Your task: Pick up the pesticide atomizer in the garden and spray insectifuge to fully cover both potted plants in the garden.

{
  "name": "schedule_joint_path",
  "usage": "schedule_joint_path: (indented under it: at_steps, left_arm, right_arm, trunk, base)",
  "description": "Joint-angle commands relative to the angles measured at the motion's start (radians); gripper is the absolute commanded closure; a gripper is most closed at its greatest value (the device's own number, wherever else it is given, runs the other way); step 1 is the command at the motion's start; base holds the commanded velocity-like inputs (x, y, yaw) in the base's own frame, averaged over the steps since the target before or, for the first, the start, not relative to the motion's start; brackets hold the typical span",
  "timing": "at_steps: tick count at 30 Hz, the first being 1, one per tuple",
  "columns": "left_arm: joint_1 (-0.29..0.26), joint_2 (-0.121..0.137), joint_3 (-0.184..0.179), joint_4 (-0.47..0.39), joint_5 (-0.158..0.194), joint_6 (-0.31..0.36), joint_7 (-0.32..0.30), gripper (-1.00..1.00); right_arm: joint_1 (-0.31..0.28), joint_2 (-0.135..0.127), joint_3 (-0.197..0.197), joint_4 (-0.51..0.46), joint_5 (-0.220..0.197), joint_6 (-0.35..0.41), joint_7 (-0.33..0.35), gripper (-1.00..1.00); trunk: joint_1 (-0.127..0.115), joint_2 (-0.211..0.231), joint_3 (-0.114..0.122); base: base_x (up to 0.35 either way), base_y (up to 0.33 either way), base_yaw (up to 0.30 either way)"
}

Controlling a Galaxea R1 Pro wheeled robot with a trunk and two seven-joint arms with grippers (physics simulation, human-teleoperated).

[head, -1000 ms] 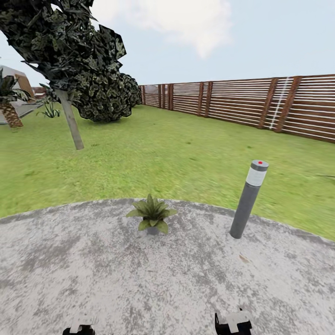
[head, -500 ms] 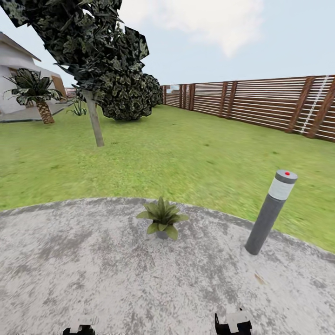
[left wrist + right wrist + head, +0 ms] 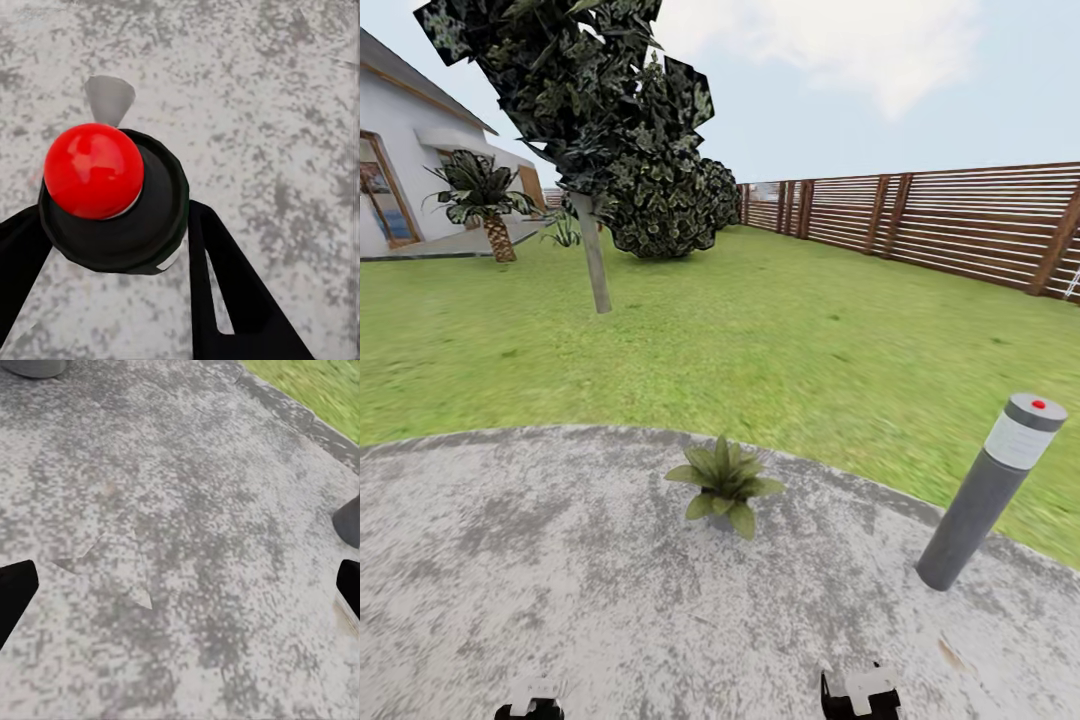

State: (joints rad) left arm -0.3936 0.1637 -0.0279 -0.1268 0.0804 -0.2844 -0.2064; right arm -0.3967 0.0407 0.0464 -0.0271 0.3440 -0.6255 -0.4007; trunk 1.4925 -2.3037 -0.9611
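The left gripper [image 3: 112,247] is clamped on the atomizer [image 3: 112,199]; the right gripper [image 3: 180,585] is apart, empty; 1 plant [image 3: 725,482] stands ahead on the patio [image 3: 510,560]; spraying apparently remains.

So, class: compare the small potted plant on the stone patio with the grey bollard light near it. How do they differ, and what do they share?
The potted plant is a low, spreading rosette of green leaves; the bollard light is a tall, slim grey post. The plant sits upright; the bollard leans in this view. The bollard has a pale band and red dot on top; the plant has neither. Both stand near the edge of the patio.
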Motion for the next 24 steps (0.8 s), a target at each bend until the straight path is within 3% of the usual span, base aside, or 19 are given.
schedule_joint_path:
  at_steps: [1, 8, 21, 23, 24]
  left_arm:
    - [-0.001, 0.000, -0.003, 0.001, 0.009, -0.002, -0.005, 1.00]
    - [-0.001, 0.000, -0.003, 0.001, 0.009, -0.002, -0.005, 1.00]
    - [-0.001, 0.010, 0.005, -0.004, 0.015, -0.002, -0.006, 1.00]
    - [-0.006, 0.006, -0.005, -0.013, 0.007, 0.002, -0.008, 1.00]
    - [-0.012, 0.006, -0.015, -0.015, -0.017, 0.005, -0.012, 1.00]
  right_arm:
    - [-0.001, 0.002, 0.004, 0.001, 0.007, 0.001, -0.010, -1.00]
    - [-0.001, -0.001, 0.004, 0.001, 0.009, 0.002, -0.010, -1.00]
    - [-0.001, 0.004, 0.007, -0.003, 0.009, 0.003, -0.010, -1.00]
    - [-0.001, 0.007, 0.016, -0.008, 0.038, 0.003, -0.008, -1.00]
    - [-0.001, 0.007, 0.027, -0.011, 0.076, 0.004, 0.001, -1.00]
  trunk:
    - [0.000, 0.000, -0.001]
    - [0.000, 0.000, -0.001]
    - [0.000, 0.000, -0.001]
    - [0.000, 0.000, -0.001]
    - [0.000, 0.000, -0.001]
  base:
    - [0.175, -0.171, 0.001]
    - [0.105, -0.132, 0.000]
    - [0.102, -0.007, 0.000]
    - [0.157, 0.000, 0.000]
    - [0.044, 0.000, 0.000]
